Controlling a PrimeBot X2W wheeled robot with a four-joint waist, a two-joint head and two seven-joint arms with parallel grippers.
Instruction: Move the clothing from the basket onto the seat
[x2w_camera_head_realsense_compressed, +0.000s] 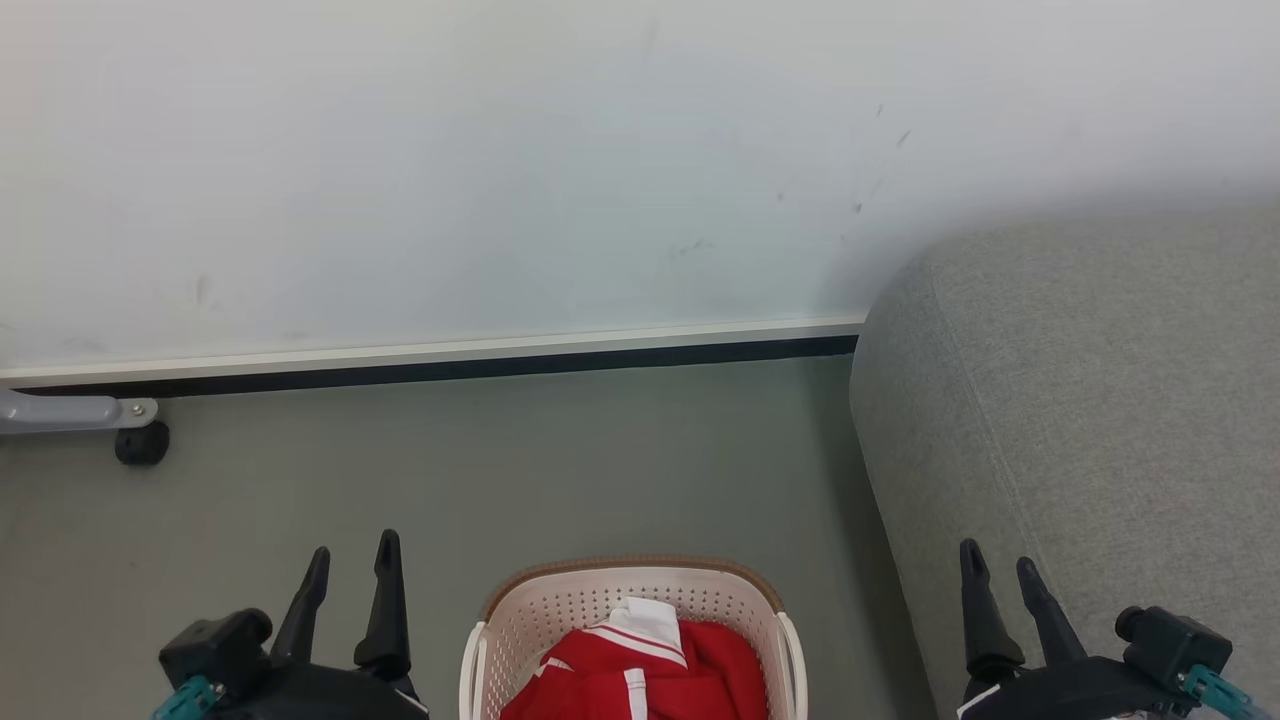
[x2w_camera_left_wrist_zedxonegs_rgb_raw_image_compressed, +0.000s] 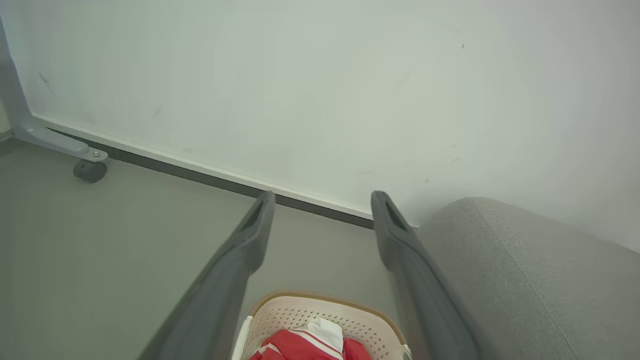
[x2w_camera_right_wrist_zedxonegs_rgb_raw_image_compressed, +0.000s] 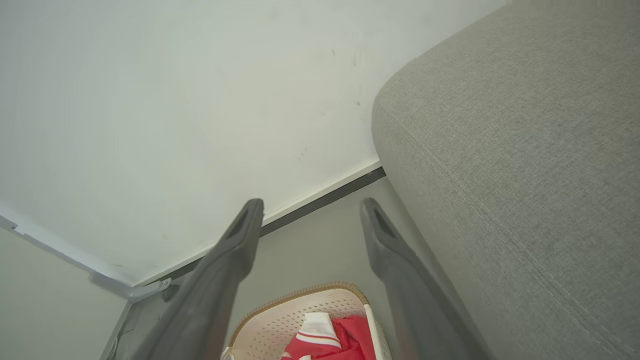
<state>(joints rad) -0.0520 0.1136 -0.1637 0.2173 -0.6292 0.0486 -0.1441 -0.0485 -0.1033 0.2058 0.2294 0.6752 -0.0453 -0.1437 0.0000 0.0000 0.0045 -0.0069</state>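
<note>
head view: red clothing (x2w_camera_head_realsense_compressed: 640, 670) lay in the basket (x2w_camera_head_realsense_compressed: 560, 610) beside the grey seat (x2w_camera_head_realsense_compressed: 1080, 400); left gripper (x2w_camera_head_realsense_compressed: 352, 565) and right gripper (x2w_camera_head_realsense_compressed: 1000, 575) flanked it, fingers spread, empty.

grey-green floor (x2w_camera_head_realsense_compressed: 500, 470) under the basket (x2w_camera_head_realsense_compressed: 560, 610), seat (x2w_camera_head_realsense_compressed: 1080, 400) alongside

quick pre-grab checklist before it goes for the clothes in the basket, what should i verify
1. Left hand open, holding nothing: ok.
2. Right hand open, holding nothing: ok.
3. Clothing lies in the basket, uncovered from above: ok.
4. Basket upright on the floor, between the two hands: ok.
5. Seat close by, on the robot's right of the basket: ok.
6. Number of garments in the pile: cannot tell.
</note>
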